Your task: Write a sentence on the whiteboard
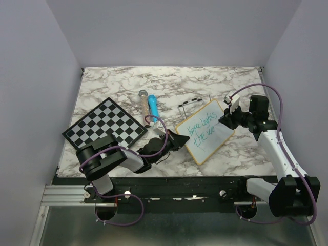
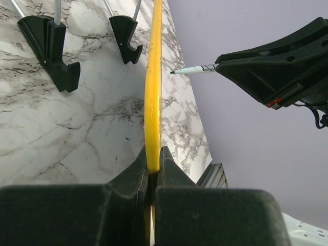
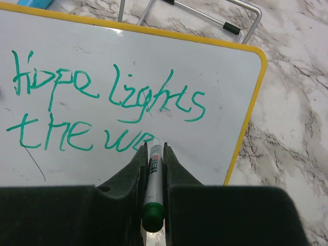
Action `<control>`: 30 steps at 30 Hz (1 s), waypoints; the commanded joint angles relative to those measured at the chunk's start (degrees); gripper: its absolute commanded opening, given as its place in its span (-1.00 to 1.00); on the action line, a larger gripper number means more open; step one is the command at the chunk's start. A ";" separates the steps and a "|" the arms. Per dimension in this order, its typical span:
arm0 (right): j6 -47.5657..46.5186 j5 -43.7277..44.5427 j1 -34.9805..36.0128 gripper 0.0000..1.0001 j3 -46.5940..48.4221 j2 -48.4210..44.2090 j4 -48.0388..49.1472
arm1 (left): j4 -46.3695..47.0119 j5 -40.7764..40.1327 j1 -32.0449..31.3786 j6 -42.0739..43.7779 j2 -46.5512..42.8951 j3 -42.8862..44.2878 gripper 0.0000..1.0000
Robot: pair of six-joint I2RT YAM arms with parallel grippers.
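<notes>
The whiteboard (image 1: 218,134) stands tilted at the table's centre right; its frame looks yellow (image 2: 152,97). My left gripper (image 1: 179,141) is shut on the frame's left edge (image 2: 154,154). The sentence (image 3: 102,97) is in green on two lines, "Hope lights" above "the wa" (image 1: 201,129). My right gripper (image 3: 155,148) is shut on a green-capped marker (image 3: 154,174), whose tip rests on the board at the end of the second line. In the left wrist view the marker (image 2: 195,69) sticks out of the right gripper (image 2: 266,66) towards the board.
A black-and-white chessboard (image 1: 105,125) lies at the left. A blue microphone (image 1: 152,106) and a grey-headed one (image 1: 144,100) lie behind the board, next to a wire stand (image 1: 192,105) with black feet (image 2: 56,46). Walls enclose the table.
</notes>
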 commanded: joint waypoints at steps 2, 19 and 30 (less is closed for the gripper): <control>0.59 0.50 -0.18 -0.99 1.18 -0.29 1.23 | 4.69 1.52 -0.10 0.70 0.19 0.10 -1.00; 0.33 -0.56 -0.10 -0.99 0.83 1.03 1.31 | 5.22 1.61 -0.10 0.70 0.19 0.01 -1.00; 0.15 -2.22 -0.10 -0.99 0.39 3.49 1.49 | 5.31 1.52 -0.10 0.61 0.54 0.18 -1.00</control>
